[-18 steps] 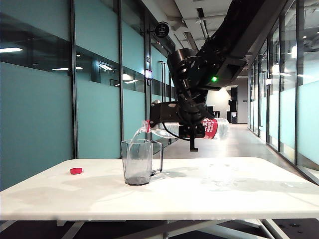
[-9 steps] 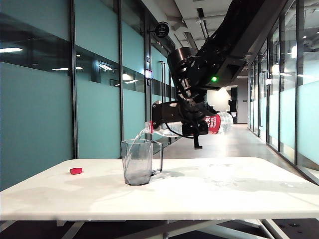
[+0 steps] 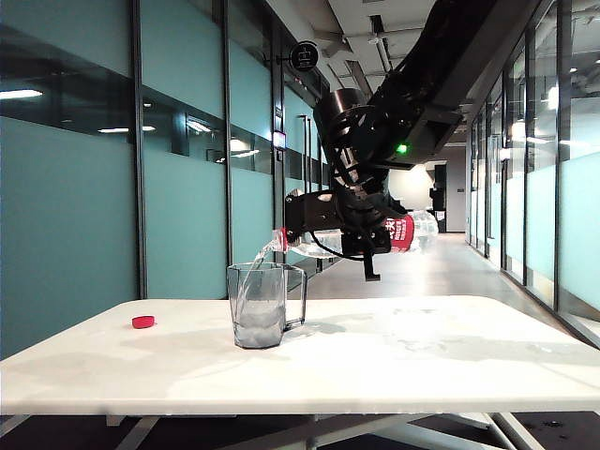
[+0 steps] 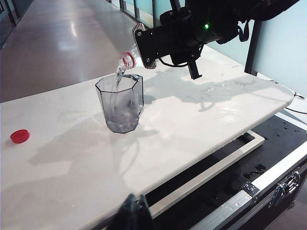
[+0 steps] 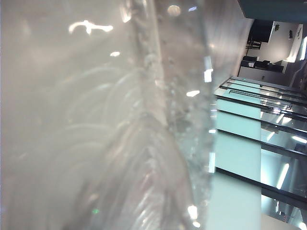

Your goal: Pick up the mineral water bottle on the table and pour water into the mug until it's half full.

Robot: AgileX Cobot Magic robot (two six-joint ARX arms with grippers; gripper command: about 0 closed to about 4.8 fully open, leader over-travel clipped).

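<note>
The mineral water bottle lies almost level above the table, with my right gripper shut round its middle. Its red-ringed neck hangs just over the rim of the mug. A thin stream of water falls from it into the mug, whose lower part holds water. In the right wrist view the clear bottle wall fills most of the picture and hides the fingers. My left gripper is shut and empty, off the table's near edge, far from the mug.
A red bottle cap lies on the table left of the mug, also seen as the cap. A black metal-edged case sits on the floor beside the table. Glass walls line the corridor behind.
The bottle's base end has lifted slightly, so it tips a little more toward the mug. Water keeps streaming and the level in the mug has risen a little.
</note>
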